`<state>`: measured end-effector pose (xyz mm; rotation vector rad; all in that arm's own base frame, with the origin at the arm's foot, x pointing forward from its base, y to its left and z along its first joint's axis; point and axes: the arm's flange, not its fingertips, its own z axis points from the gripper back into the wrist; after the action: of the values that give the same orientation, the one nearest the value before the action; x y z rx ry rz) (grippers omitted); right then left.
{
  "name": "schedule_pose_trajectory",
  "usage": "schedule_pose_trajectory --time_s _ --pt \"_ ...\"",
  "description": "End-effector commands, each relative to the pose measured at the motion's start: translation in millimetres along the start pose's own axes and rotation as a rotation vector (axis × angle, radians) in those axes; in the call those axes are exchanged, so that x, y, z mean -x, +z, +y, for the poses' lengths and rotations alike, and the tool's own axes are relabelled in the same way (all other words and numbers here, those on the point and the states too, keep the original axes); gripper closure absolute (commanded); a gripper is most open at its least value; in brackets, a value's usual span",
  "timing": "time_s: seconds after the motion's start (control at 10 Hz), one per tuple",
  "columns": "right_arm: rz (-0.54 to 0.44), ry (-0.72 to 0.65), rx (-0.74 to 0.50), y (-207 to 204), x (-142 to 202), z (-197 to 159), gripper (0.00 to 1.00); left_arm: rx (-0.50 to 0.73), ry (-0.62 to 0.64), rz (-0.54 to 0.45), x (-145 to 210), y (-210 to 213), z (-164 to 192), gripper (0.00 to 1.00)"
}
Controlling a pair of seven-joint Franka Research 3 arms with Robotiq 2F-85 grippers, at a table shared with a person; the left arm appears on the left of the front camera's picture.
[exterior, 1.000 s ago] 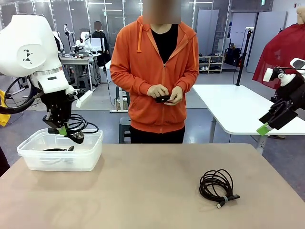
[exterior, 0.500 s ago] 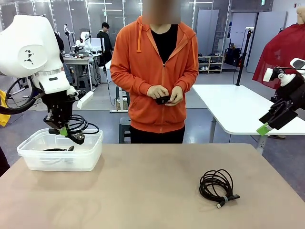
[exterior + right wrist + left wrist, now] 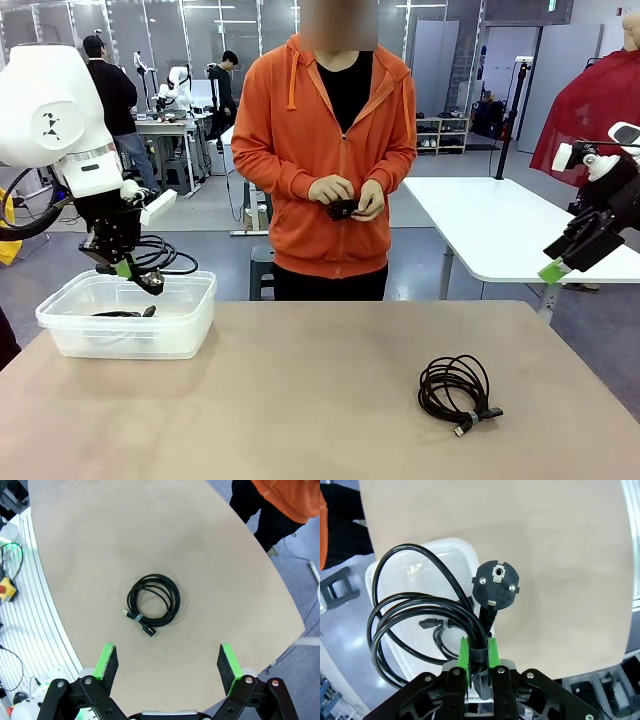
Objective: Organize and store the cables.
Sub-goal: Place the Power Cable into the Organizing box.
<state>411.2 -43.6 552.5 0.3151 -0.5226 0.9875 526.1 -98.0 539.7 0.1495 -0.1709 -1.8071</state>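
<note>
My left gripper (image 3: 124, 268) hangs above the clear plastic bin (image 3: 190, 325), shut on a coiled black power cable (image 3: 160, 262). In the left wrist view the gripper (image 3: 479, 656) pinches that cable (image 3: 415, 630) at its tie, round plug (image 3: 497, 582) pointing up, over the bin (image 3: 461, 555). Another black cable (image 3: 120, 313) lies inside the bin. A coiled cable (image 3: 455, 390) rests on the table's right side; it lies (image 3: 152, 601) well below my open right gripper (image 3: 167, 662), which is raised at the far right (image 3: 556, 267). The person holds a small black object (image 3: 343, 208) in both hands.
The tan table (image 3: 300, 400) has a wide bare middle between the bin and the right coil. A person in an orange hoodie (image 3: 330, 150) stands at the far edge. A white table (image 3: 500, 220) stands behind at the right.
My left arm has shifted left and a little up with the power cable, still over the bin. The right arm and the coil on the table have not moved.
</note>
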Motion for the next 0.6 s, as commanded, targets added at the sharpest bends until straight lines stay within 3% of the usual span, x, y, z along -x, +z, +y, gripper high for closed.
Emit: schedule_pose_trajectory --time_s 0.0,0.5 --pt "-0.004 0.001 -0.002 0.8 0.0 -0.1 0.0 -0.046 0.055 -0.037 21.6 -8.0 13.0 0.83" --pt "-0.004 0.001 -0.002 0.8 0.0 -0.1 0.0 -0.038 0.208 -0.015 85.1 -45.5 41.3 0.83"
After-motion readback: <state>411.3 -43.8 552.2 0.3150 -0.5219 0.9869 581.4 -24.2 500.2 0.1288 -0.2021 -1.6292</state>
